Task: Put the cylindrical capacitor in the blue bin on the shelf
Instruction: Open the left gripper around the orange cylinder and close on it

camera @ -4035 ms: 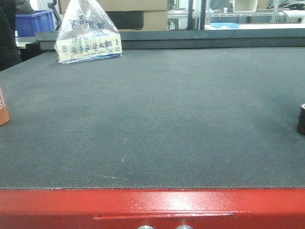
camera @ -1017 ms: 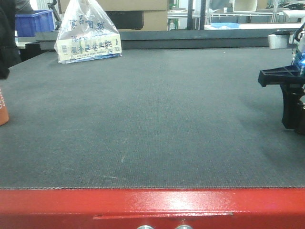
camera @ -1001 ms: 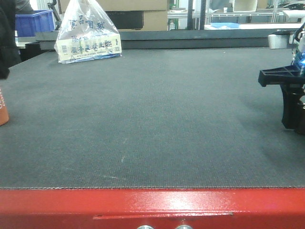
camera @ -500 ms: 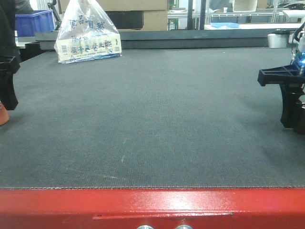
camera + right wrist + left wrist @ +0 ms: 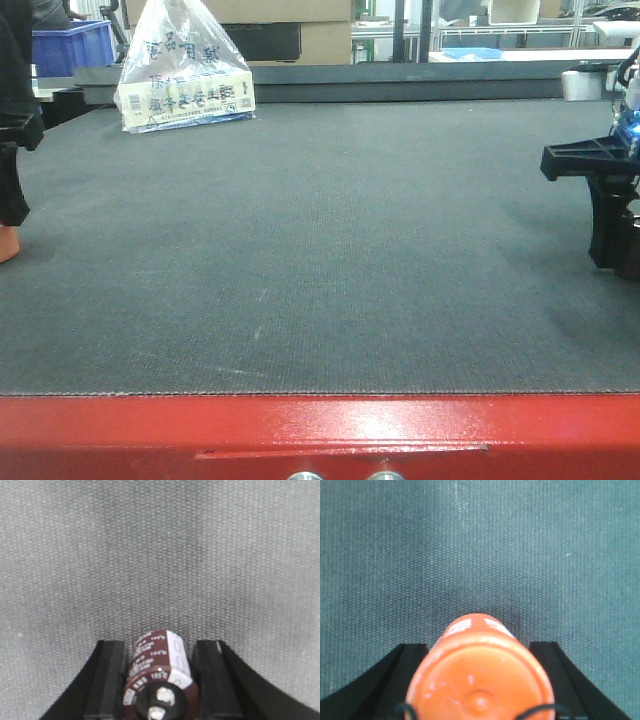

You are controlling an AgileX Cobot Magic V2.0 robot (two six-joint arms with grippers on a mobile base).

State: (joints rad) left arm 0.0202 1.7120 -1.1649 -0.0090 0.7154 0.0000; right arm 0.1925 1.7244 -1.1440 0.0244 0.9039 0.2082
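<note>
The cylindrical capacitor (image 5: 160,675) is dark brown with white print, a white stripe and two metal terminals on its top. It stands on the dark mat (image 5: 320,250) between the fingers of my right gripper (image 5: 160,645), which is shut on it. In the front view the right gripper (image 5: 612,225) stands at the mat's right edge, and its finger hides most of the capacitor. My left gripper (image 5: 477,647) is closed on an orange container (image 5: 480,680). Its fingers (image 5: 405,680) press against it on both sides. The shelf and its blue bin are out of view.
A plastic bag with a printed box (image 5: 185,70) sits at the mat's far left. The table has a red front edge (image 5: 320,435). A blue crate (image 5: 72,45) and cardboard boxes (image 5: 300,35) stand behind the table.
The left gripper has come in at the left edge and dropped over the orange container. The right gripper, absent 4 s ago, has barely moved in the last second.
</note>
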